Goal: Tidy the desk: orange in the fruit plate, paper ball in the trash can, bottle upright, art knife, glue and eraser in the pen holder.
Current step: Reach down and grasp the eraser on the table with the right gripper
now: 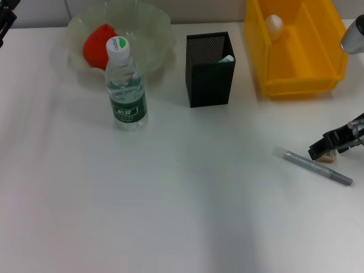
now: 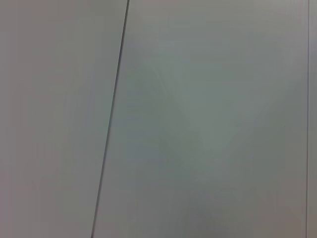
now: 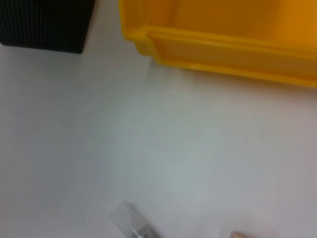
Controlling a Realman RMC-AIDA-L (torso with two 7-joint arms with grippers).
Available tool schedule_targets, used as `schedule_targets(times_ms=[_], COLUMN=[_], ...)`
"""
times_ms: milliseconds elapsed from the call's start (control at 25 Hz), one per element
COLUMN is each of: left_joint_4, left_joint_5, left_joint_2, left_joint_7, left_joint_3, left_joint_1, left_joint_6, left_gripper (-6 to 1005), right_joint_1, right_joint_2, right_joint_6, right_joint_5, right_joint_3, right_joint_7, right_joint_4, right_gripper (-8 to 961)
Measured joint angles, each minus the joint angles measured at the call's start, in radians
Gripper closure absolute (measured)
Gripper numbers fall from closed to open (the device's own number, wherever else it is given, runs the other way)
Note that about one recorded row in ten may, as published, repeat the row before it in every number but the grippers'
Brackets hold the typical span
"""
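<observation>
The orange [image 1: 98, 45] lies in the pale-green fruit plate [image 1: 153, 34] at the back left. In front of it the bottle [image 1: 126, 85] stands upright. The paper ball [image 1: 274, 25] rests inside the yellow trash can [image 1: 296, 62]. A pale green-white tip [image 1: 227, 58] shows in the black pen holder [image 1: 209, 71]; I cannot tell if it is the glue. The grey art knife [image 1: 315, 165] lies on the table at the right, with the beige eraser [image 1: 327, 160] beside it. My right gripper [image 1: 333, 145] hovers just over the eraser. My left gripper [image 1: 5, 20] is parked at the far back left.
The right wrist view shows the trash can's front wall [image 3: 223, 47], a corner of the pen holder [image 3: 44, 25], the knife's clear end [image 3: 130, 220] and a sliver of the eraser [image 3: 242, 235]. The left wrist view shows only a plain surface with a dark seam [image 2: 111, 124].
</observation>
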Motion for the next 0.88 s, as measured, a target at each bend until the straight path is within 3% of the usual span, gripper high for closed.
schedule_targets(times_ms=[760,880], left_joint_4=[0.0,0.0], left_joint_5=[0.0,0.0], left_joint_2=[-0.001,-0.001], left_joint_7=[0.001,0.002], left_joint_3=[-0.01,-0.009], left_joint_1=[0.013,0.015], left_joint_6=[0.007,0.009], left_gripper=[482,482], right_joint_1=[0.008,0.008], right_joint_2=[-0.002,-0.002], right_joint_6=[0.027,0.028], right_joint_5=[-0.003,-0.003], right_joint_3=[0.0,0.0], right_joint_7=[0.0,0.0], right_joint_4=[0.029,0.03], right_gripper=[325,479])
